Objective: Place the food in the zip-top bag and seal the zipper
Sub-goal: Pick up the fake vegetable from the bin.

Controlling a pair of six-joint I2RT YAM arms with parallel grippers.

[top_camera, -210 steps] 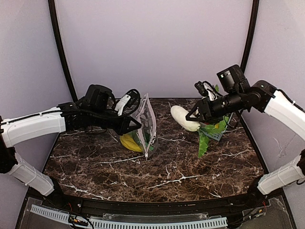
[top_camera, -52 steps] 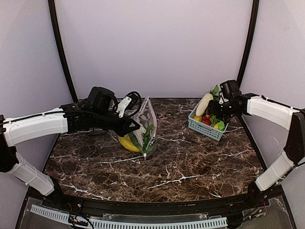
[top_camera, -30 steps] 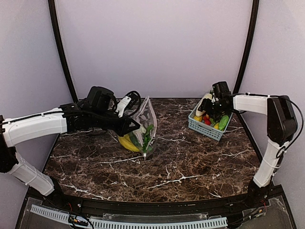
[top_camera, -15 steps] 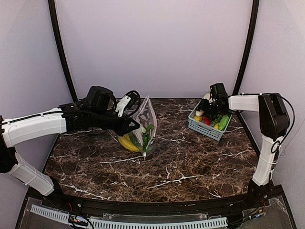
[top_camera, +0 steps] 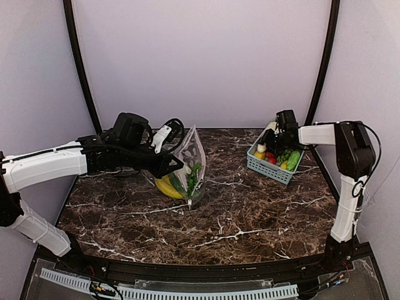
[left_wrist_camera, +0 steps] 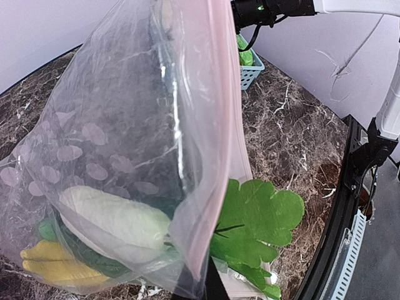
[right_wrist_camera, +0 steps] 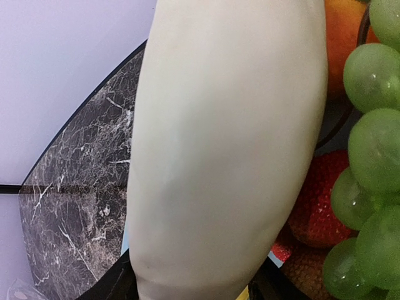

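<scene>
Zip-top bag [top_camera: 195, 150] stands upright on the desk [top_camera: 250, 212], left of centre, base down and mouth edge up. The left end effector [top_camera: 181, 165] is clamped shut on the bag's edge by the zipper [left_wrist_camera: 215, 125]. Already in the bag: banana bunch [top_camera: 166, 186], a pale piece [left_wrist_camera: 112, 215] and dark greens. A leafy green [left_wrist_camera: 259, 219] pokes out past the mouth.

Step in hand, as I read it: pick the long white vegetable [right_wrist_camera: 231, 144] out of the basket [top_camera: 265, 165] at back right.
- The right end effector [top_camera: 273, 142] is in the basket, with a finger on either side of the vegetable. Can't tell whether it has a grip yet.
- Grip mid-body, where it's fattest. It looks smooth and tapered, so an end grip would probably slip.
- Lift straight up first. The grapes [right_wrist_camera: 369, 144] and red fruit sit right against it and could drag out.
- Left side should hold the mouth open and steady. Feed the vegetable in narrow end first.
- Tuck the leaf in before sealing, or the zipper likely won't close.

Pose: the left arm reaches in from the left, forearm roughly level, tip pointing right at the bag. The right arm's lower link is upright at the right edge, and its forearm runs level, leftward to the basket.
</scene>
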